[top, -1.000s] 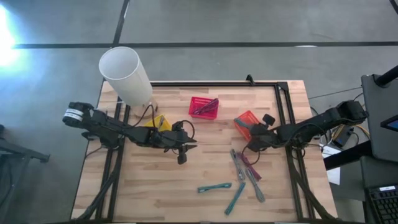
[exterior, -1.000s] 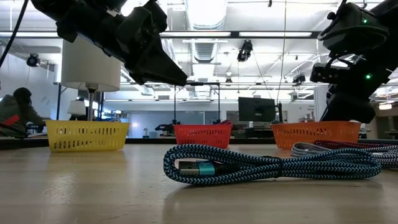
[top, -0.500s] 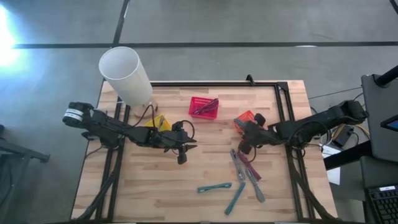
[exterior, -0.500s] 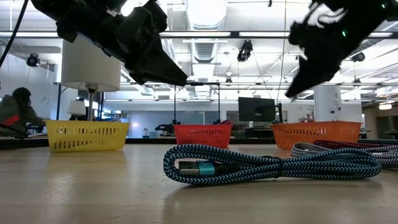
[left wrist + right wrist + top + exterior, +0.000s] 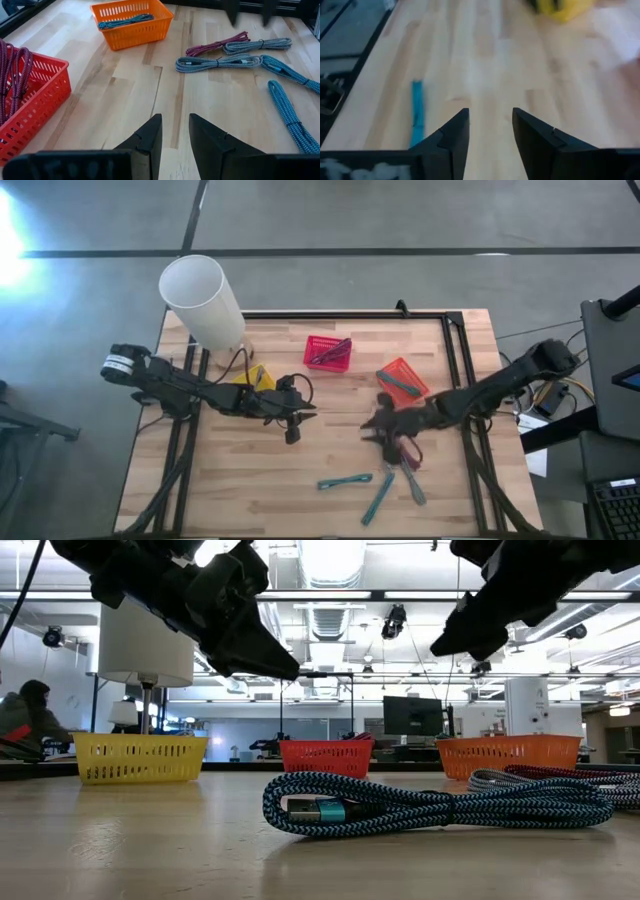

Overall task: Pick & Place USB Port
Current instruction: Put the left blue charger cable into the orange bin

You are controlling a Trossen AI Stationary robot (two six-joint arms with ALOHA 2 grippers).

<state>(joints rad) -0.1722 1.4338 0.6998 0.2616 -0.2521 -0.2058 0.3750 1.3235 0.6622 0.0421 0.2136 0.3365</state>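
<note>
Three baskets (image 5: 328, 353) — five loose cables (image 5: 345, 480)

Grey floor (image 5: 400, 215) surrounds the table; ceiling lights (image 5: 330, 560) glow above a monitor (image 5: 410, 718).

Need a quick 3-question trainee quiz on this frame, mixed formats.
1. True or false: the orange plastic basket holds a teal cable.
2. Which gripper is over the loose braided cables? A) left gripper B) right gripper
3. Fill in: the purple cables lie in the ____ basket.

Key:
1. True.
2. B: the right gripper, open and empty, is by the cable pile; the left gripper, open, waits at mid-table.
3. Red, the red plastic basket.
</note>
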